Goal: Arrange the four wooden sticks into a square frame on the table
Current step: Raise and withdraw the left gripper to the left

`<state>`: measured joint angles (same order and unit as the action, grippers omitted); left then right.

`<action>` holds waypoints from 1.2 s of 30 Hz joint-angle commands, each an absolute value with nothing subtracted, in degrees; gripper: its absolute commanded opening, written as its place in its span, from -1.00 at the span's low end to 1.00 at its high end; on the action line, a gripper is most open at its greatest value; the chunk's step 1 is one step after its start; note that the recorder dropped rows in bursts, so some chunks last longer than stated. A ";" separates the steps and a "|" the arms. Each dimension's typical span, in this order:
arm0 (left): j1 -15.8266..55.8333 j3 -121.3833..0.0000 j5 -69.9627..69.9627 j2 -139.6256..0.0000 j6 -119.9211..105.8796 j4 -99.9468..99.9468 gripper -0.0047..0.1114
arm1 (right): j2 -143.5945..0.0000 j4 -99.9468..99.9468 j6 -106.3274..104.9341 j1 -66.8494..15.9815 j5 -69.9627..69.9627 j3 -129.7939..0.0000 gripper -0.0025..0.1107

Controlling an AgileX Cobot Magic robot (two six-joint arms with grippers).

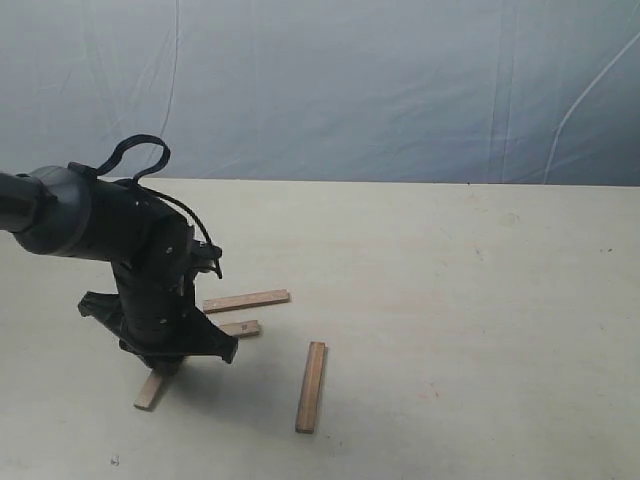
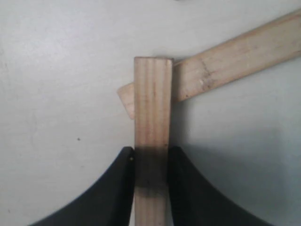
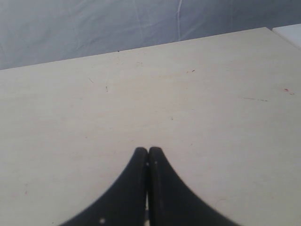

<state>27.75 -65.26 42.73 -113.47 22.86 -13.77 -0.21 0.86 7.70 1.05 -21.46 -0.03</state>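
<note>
The left gripper points down at the table and is shut on one of the wooden sticks. In the left wrist view this stick sits between the two black fingers of the left gripper. Its far end lies across the end of a second stick. That second stick is partly hidden behind the arm in the exterior view. A third stick lies just behind it. The fourth stick lies apart to the right. The right gripper is shut on nothing above bare table.
A blue-grey wrinkled backdrop sheet hangs behind the table's far edge. The left arm's dark body leans over the sticks. The right arm does not show in the exterior view.
</note>
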 commanded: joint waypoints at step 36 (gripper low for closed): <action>15.58 -14.37 -6.84 -38.21 16.88 8.00 -0.92 | 0.00 34.24 9.98 1.04 15.08 0.00 -0.97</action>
